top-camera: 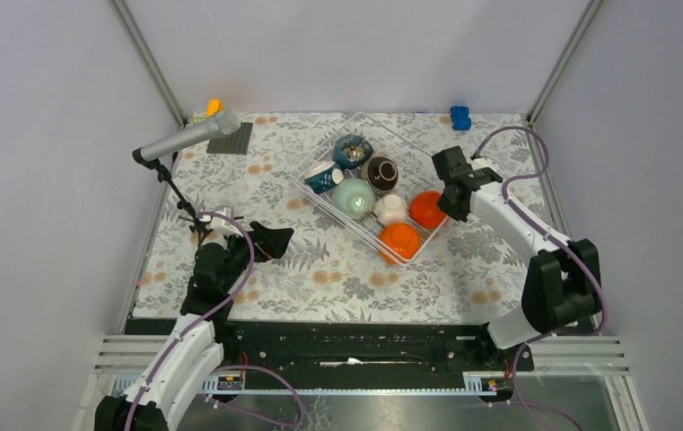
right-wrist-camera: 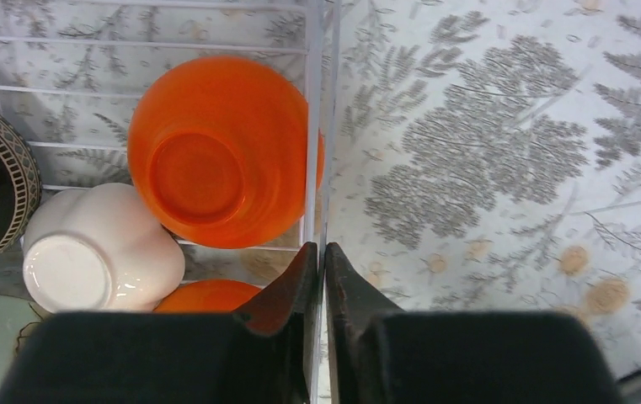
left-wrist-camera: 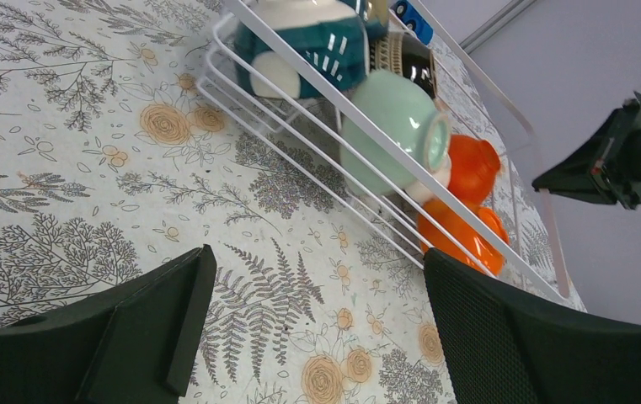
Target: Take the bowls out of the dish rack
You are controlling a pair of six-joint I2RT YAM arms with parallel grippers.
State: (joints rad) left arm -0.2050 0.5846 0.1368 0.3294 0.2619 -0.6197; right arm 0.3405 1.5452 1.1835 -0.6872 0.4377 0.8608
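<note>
The dish rack (top-camera: 342, 215) sits askew at mid-table, holding several bowls: blue patterned (top-camera: 353, 151), dark brown (top-camera: 380, 172), teal-and-white (top-camera: 323, 176), pale green (top-camera: 354, 198), cream (top-camera: 391, 209) and two orange (top-camera: 427, 209) (top-camera: 400, 241). My right gripper (right-wrist-camera: 322, 252) is shut on the rack's right side wall (right-wrist-camera: 318, 126), just beside an upturned orange bowl (right-wrist-camera: 216, 151) and the cream bowl (right-wrist-camera: 89, 252). My left gripper (left-wrist-camera: 318, 257) hangs open and holds nothing, low over the cloth. It is apart from the rack wires (left-wrist-camera: 300, 160), left of the pale green bowl (left-wrist-camera: 392, 126).
A microphone on a stand (top-camera: 189, 136) leans over the table's far left, above a dark grey plate (top-camera: 230, 139) with an orange block (top-camera: 214, 106) behind it. A blue toy block (top-camera: 459, 117) lies at the far right edge. Grey walls enclose the table.
</note>
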